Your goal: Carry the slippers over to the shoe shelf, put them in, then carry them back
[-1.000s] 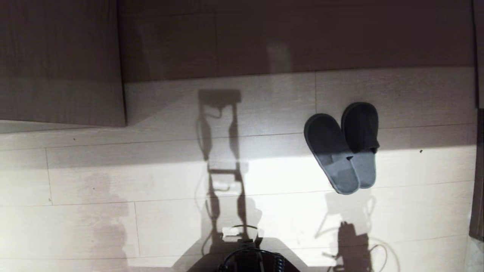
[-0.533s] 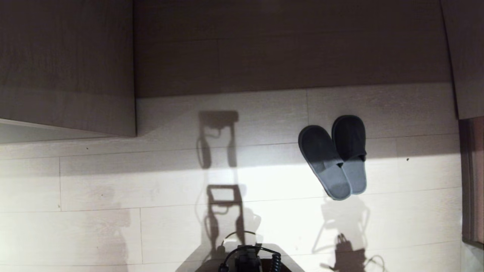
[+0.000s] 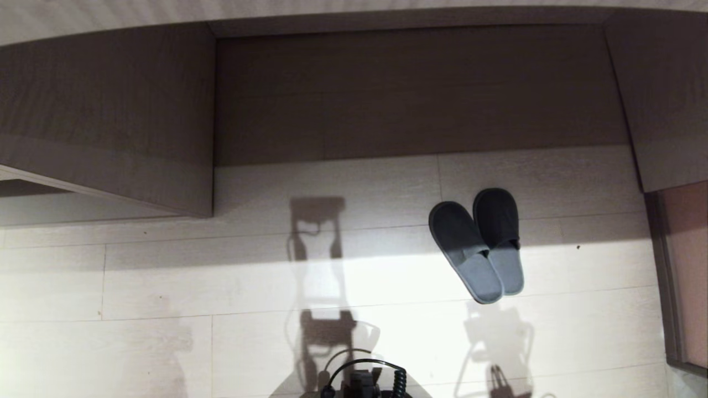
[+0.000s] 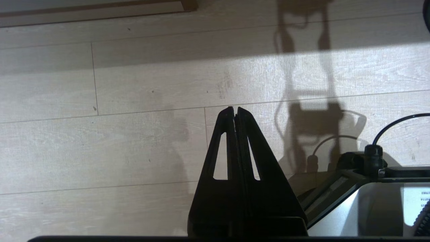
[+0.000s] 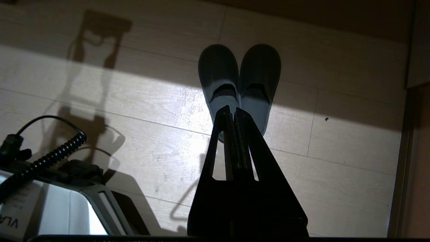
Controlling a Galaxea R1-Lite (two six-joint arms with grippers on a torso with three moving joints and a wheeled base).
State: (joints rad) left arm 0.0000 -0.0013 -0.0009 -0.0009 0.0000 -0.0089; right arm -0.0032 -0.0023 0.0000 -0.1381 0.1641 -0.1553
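Both tools parked high over the floor (image 3: 166, 331), fingers pressed together, nothing held: left tool (image 4: 234, 108) above bare boards, right tool (image 5: 231, 108) aimed at the slippers (image 3: 480, 243). Slippers sit side by side, touching, on the floor at about 2 o'clock from the base, toes pointing away. Beyond them a dark recess (image 3: 420, 94) in the bench unit, probably floor-bottomed; too shadowed to tell.

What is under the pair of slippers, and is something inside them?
The slippers lie side by side on the pale wood-plank floor, half in shadow. Their open heel parts show only bare insoles. The closed toe parts cover their insides, so that space cannot be seen.
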